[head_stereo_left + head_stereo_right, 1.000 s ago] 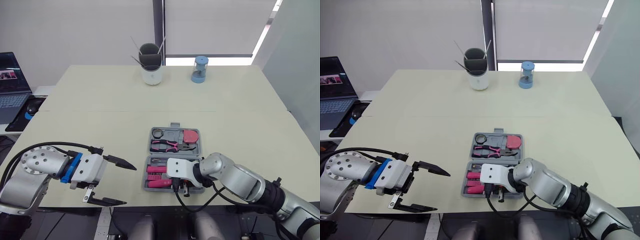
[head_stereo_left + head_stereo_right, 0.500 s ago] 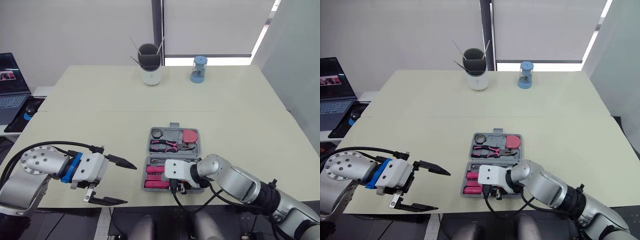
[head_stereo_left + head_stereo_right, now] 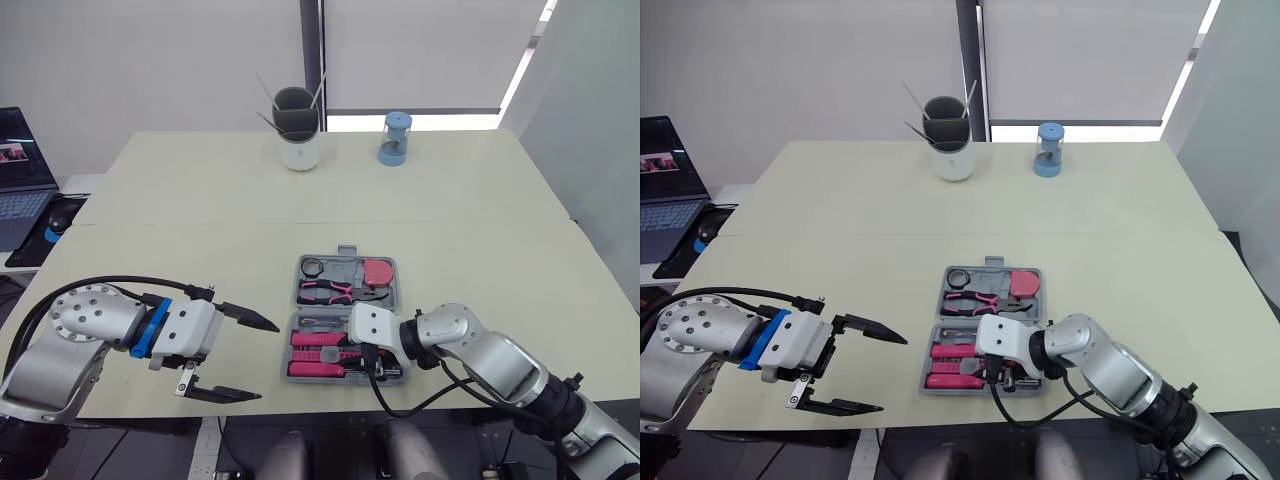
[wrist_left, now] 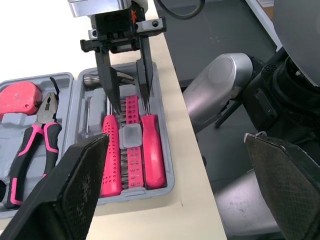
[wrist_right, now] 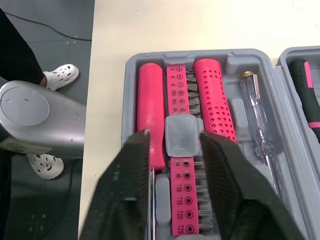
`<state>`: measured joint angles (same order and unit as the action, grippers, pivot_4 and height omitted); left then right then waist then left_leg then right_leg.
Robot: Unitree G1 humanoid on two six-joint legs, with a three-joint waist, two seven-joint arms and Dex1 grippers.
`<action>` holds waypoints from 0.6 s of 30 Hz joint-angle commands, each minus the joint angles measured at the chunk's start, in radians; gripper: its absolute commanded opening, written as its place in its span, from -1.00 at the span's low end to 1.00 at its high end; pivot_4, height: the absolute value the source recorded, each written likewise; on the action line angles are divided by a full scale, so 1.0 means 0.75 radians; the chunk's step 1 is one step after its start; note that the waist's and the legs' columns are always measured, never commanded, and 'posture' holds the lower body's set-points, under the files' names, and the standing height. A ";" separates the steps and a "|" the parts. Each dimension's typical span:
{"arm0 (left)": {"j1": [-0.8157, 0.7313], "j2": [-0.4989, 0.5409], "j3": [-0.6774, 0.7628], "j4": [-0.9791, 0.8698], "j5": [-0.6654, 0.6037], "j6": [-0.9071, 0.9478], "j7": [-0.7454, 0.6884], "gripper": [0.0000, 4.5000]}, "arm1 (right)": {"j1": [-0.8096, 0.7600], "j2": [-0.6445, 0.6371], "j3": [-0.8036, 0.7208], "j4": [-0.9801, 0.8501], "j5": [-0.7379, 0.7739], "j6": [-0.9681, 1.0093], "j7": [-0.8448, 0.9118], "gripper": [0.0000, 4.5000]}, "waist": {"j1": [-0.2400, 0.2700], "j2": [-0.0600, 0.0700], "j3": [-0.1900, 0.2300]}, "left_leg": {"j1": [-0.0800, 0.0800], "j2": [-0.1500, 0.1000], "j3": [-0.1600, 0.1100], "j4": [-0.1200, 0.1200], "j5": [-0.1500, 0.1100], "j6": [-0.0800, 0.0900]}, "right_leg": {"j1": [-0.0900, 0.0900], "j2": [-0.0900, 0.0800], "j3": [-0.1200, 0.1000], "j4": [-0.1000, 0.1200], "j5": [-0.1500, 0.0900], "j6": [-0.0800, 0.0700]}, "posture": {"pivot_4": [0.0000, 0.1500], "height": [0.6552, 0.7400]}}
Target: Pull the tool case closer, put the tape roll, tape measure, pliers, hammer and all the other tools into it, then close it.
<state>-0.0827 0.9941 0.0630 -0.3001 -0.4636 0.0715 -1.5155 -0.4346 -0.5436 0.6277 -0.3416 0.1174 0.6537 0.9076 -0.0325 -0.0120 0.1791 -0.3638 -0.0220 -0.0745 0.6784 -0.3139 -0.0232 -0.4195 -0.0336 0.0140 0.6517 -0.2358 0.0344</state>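
Right arm bent inward, low; right tool (image 5: 172, 140) parted, empty, straddling pink bit strip (image 5: 179, 100) inside open grey plastic tool case (image 3: 343, 262); left tool (image 3: 268, 360) gapes, hovering apart leftward.

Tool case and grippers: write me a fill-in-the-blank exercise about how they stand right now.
The tool case lies ___ on the table.
The pliers in it have black and ___ handles.
The right gripper hangs, fingers apart, over the case half ___ the robot.
The left gripper hovers beside the case, fingers apart, holding ___.
Missing words: open; pink; nearer; nothing.
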 commanded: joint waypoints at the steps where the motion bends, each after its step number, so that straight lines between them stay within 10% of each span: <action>1: 0.000 -0.004 -0.002 0.009 0.009 -0.032 0.003 1.00 | 0.037 0.014 0.034 0.028 -0.026 -0.063 0.014 -0.79 | 0.001 0.000 0.000 | 0.000 0.000 0.000 0.000 0.000 0.000 | 0.000 0.000 0.000 0.000 0.000 0.000 | 1.00 1.00; 18: 0.039 -0.015 0.013 -0.045 -0.007 0.047 0.102 1.00 | 0.086 0.031 -0.088 -0.028 0.025 0.013 0.034 -0.99 | 0.002 0.000 0.000 | 0.001 -0.001 0.000 0.001 0.000 0.000 | 0.000 0.000 0.001 0.004 0.000 0.000 | 1.00 1.00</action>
<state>-0.0444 0.9922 0.0631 -0.3246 -0.4631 0.0919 -1.4660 -0.3648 -0.5172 0.6196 -0.2962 0.1016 0.6466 0.9240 -0.0307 -0.0123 0.1790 -0.3630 -0.0225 -0.0743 0.6789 -0.3139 -0.0233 -0.4195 -0.0338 0.0147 0.6551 -0.2358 0.0343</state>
